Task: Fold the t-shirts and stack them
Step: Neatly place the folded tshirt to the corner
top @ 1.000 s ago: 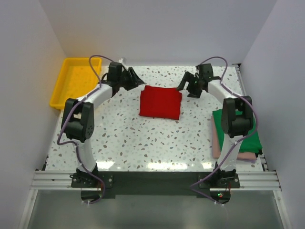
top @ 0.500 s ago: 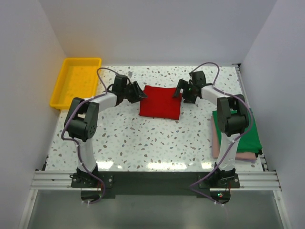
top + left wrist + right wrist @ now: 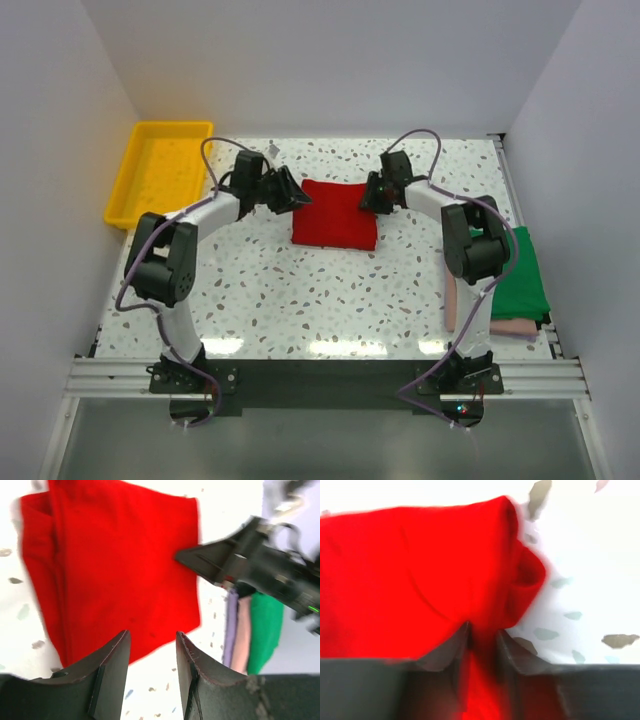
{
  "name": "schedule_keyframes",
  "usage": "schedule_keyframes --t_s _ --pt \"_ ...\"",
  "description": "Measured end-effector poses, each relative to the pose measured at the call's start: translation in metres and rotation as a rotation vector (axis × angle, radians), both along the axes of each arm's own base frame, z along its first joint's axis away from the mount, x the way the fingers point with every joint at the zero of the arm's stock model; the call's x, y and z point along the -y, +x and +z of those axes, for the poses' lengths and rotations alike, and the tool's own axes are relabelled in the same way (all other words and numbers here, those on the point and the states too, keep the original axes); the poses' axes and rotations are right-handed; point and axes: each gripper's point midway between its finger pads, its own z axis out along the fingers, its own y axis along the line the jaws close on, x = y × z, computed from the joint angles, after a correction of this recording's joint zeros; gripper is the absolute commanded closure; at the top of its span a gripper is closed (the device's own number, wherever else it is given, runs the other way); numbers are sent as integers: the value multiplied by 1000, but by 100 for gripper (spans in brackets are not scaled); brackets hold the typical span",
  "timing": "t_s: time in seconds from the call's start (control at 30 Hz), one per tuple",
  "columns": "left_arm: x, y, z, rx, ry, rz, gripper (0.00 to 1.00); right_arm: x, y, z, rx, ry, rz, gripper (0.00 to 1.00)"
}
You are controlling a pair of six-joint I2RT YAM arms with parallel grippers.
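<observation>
The left hand (image 3: 291, 190) is hovering at the left edge of the red t-shirt (image 3: 337, 215), low over the table (image 3: 300, 285). In its wrist view its two fingers (image 3: 111, 672) are standing well apart, and nothing is sitting between them; the near hem of the red cloth is showing through the gap, beyond the fingertips. The right hand (image 3: 373, 194) is sitting at the shirt's far right corner, facing the left hand across the cloth. In its blurred wrist view its fingers (image 3: 447, 647) are drawn close together and are pinching a fold of red cloth that is filling the narrow gap between them. Just past that fold, a rounded loop of the shirt's edge is bulging out over the speckled table.

The red t-shirt is lying folded into a rough rectangle at the middle of the table's far half, between the two hands. The green t-shirt (image 3: 525, 285) is resting folded at the right edge of the table, on top of the pink t-shirt (image 3: 510, 328), whose edges are peeking out below and to the left of it. A yellow tray (image 3: 170, 125) is sitting at the far left corner, well apart from all the shirts.
</observation>
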Motion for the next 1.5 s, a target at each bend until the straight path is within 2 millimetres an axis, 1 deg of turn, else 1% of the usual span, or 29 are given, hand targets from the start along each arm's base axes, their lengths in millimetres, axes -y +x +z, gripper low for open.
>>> schedule_keyframes --t_s 0.07,0.1,0.17,0.27,0.3,0.37,0.43,0.53,0.73,0.8,0.9,0.97,1.1,1.27,1.33,1.4,1.5 --pt "0 -7 23 30 -14 -20 54 4 -2 -6 -17 -16 -16 98" --pt "0 -10 36 54 -21 -32 54 5 -1 -6 -19 -15 -27 100" --pt "-1 -20 62 107 -32 -51 54 7 -1 -7 -25 -22 -44 100" --pt "-8 -42 94 188 -30 -79 54 11 -1 -6 -30 -54 -74 100" --pt "-10 -47 101 213 -23 -88 53 12 -2 -6 -29 -64 -84 100" --pt "-14 -59 107 241 -11 -100 53 17 -5 -5 -32 -89 -114 100" --pt "-19 -71 106 250 9 -115 53 27 -12 -4 -41 -117 -155 100" --pt "-24 -83 95 241 35 -129 53 46 -26 -4 -83 -164 -226 100" --pt "-31 -96 65 187 82 -146 53 78 -40 -1 -185 -232 -359 100" --pt "-33 -99 59 175 90 -151 53 92 -44 1 -225 -280 -414 100" --pt "-33 -103 52 160 88 -157 54 110 -45 7 -272 -353 -498 100" --pt "-33 -106 48 148 86 -164 54 123 -44 17 -301 -401 -561 100" --pt "-32 -108 44 137 82 -170 54 150 -35 50 -320 -466 -705 100" --pt "-31 -109 44 135 76 -177 54 185 -9 101 -222 -451 -870 100" --pt "-31 -109 44 135 75 -178 54 199 -3 116 -193 -436 -913 100" --pt "-30 -109 44 134 73 -180 54 213 -1 123 -181 -427 -950 100" --pt "-30 -109 43 131 73 -181 54 232 -7 124 -202 -435 -988 100"
